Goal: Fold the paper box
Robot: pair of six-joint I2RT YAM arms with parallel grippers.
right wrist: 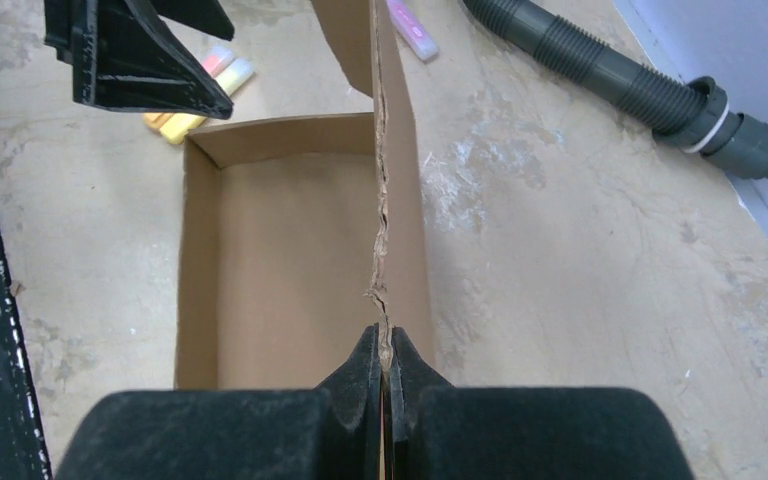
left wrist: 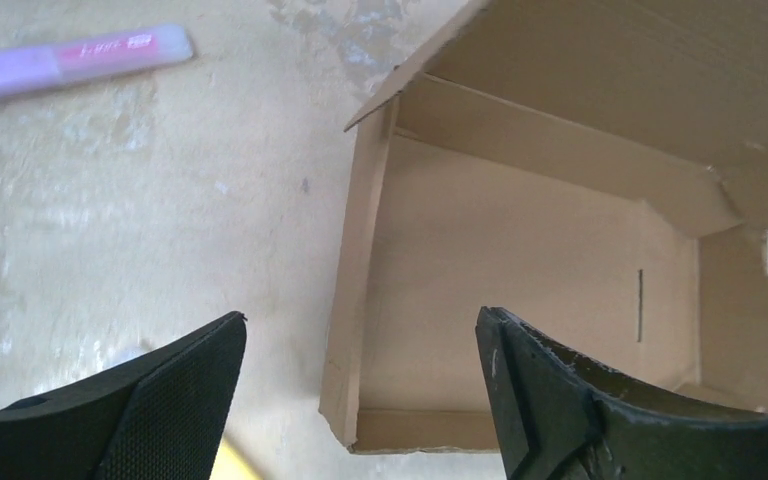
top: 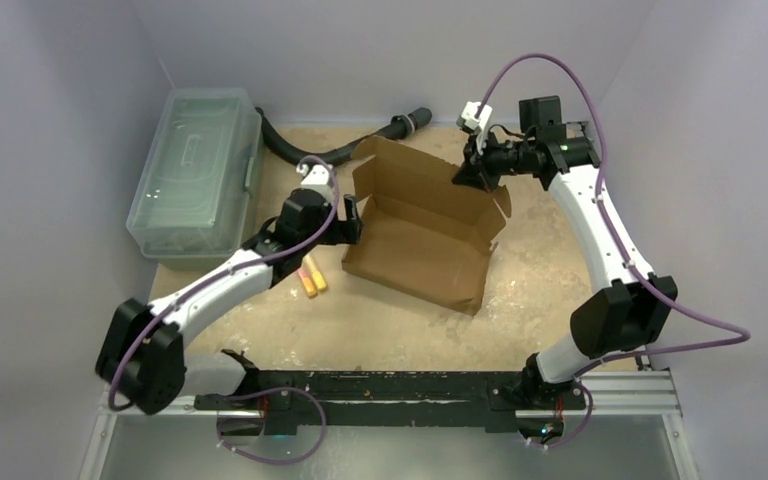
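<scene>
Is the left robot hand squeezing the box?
No, the left gripper is open, its fingers wide apart and not clamped on the paper box.

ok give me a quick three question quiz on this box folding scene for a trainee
1. True or false: the right gripper is shut on the edge of an upright panel of the paper box.
2. The left gripper is: A) open beside the box, gripping nothing; B) shut on a marker; C) shut on the hose.
3. What stands at the far left of the table?
Key: 1 true. 2 A. 3 the clear lidded bin.
</scene>
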